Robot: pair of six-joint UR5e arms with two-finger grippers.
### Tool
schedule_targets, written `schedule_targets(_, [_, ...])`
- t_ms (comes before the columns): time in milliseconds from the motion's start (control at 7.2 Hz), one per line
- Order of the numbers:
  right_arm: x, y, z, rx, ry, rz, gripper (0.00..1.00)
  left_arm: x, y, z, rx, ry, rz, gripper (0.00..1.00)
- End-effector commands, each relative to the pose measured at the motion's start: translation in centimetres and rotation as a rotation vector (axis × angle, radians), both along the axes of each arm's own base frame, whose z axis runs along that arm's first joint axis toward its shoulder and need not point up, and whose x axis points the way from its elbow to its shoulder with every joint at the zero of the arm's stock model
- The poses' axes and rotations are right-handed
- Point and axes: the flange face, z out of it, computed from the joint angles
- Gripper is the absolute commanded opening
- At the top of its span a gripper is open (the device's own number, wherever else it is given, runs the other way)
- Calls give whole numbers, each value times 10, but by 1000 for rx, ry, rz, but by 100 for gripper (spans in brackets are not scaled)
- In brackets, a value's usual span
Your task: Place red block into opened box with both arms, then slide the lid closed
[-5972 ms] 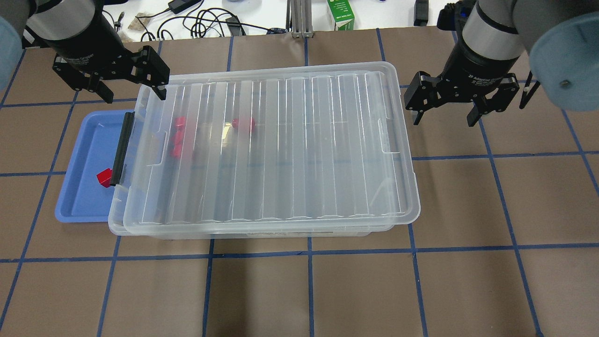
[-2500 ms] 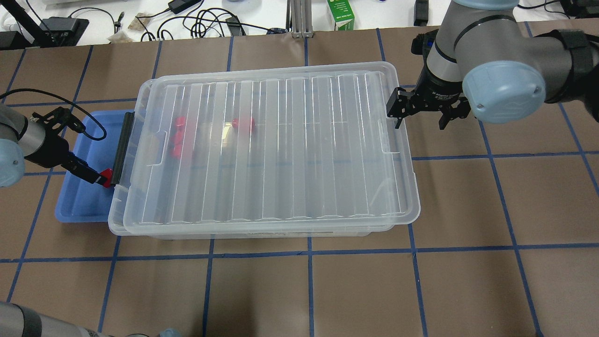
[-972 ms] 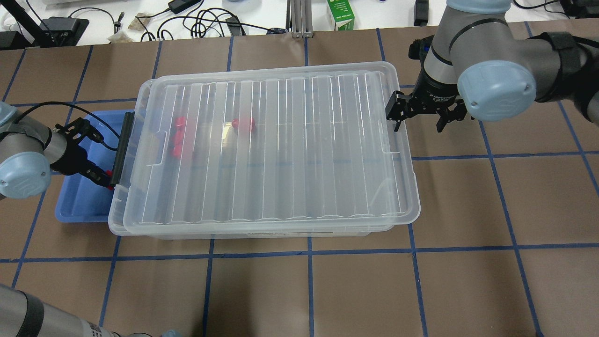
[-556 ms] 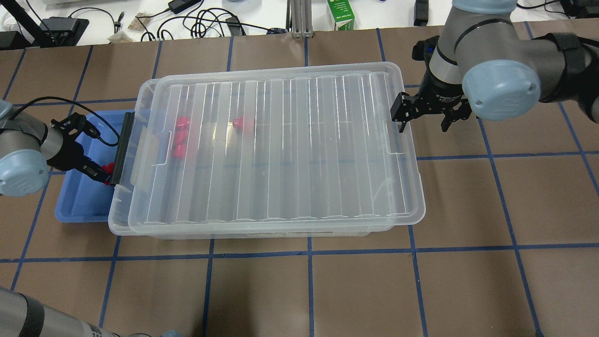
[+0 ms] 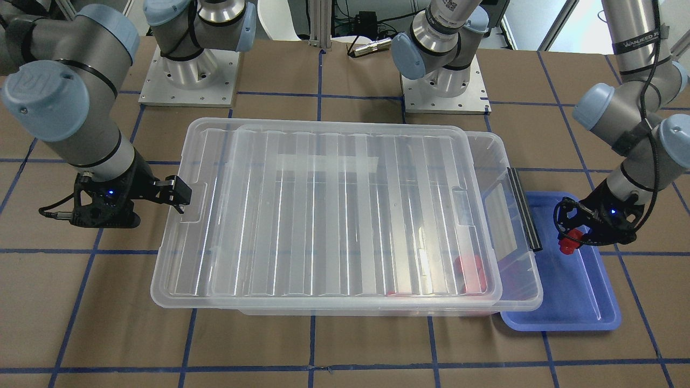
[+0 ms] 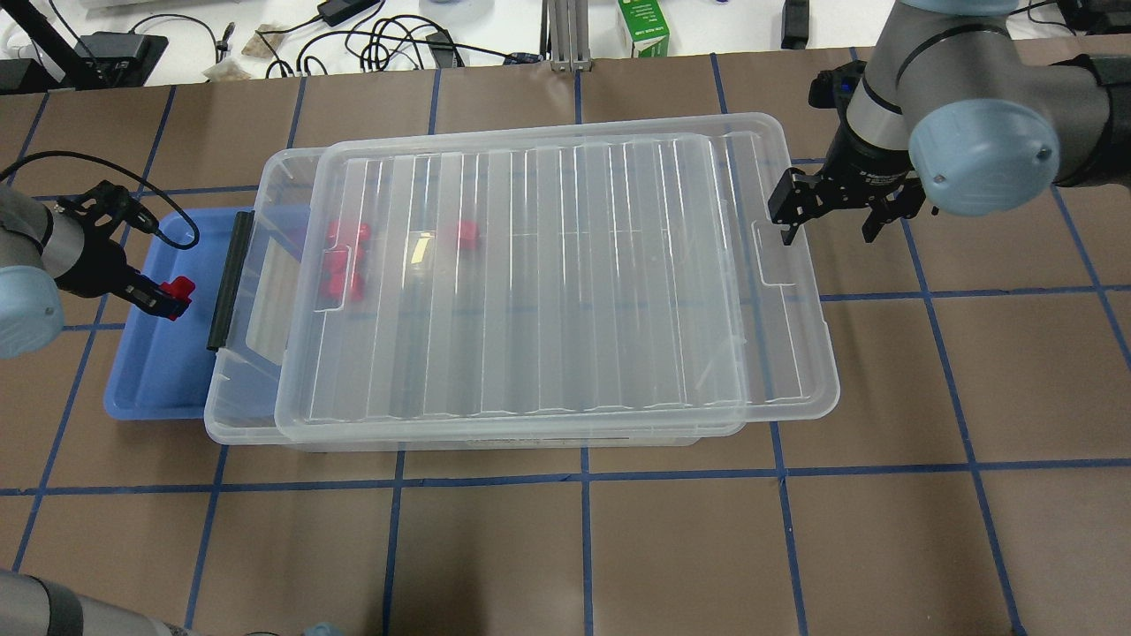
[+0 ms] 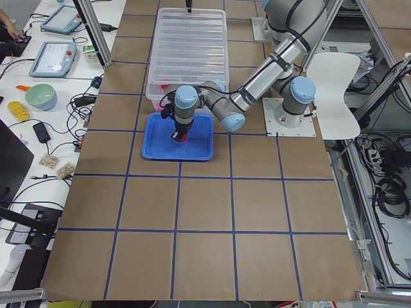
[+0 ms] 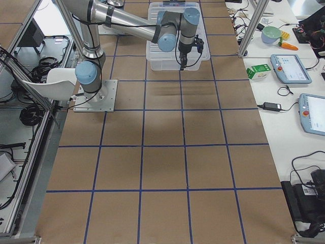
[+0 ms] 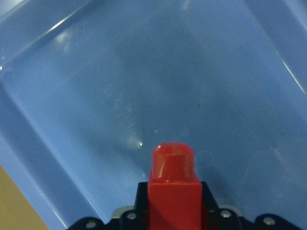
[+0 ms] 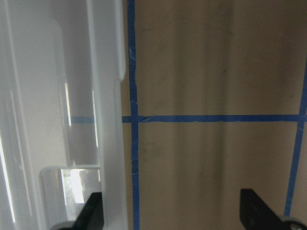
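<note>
left arm (image 6: 19, 300): comes in low from the left edge, wrist tilted down toward the table
left gripper (image 6: 174, 297): fingers clamped on red block (image 6: 181, 287), tips pointing down and inward
right arm (image 6: 981, 150): reaches in from the right, wrist upright
right gripper (image 6: 828, 228): jaws spread wide, fingers pointing straight down
lights: blue dot lit on both gripper bodies

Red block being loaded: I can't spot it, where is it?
Overhead view, far left: the red block sits in the left gripper over the blue tray.
</note>
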Motion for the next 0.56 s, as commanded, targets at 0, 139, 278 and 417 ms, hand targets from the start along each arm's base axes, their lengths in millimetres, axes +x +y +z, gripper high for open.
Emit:
schedule_targets(0, [-26, -1, -3, 9, 0, 19, 100, -9, 6, 54, -47, -11, 78, 0])
schedule_targets(139, [-40, -2, -3, 10, -3, 33, 100, -20, 13, 76, -55, -11, 96, 0])
schedule_targets(278, [-50, -2, -3, 11, -5, 36, 100, -29, 16, 95, -62, -18, 108, 0])
schedule_targets(417, [-52, -3, -2, 8, -5, 48, 100, -38, 17, 120, -61, 0, 154, 0])
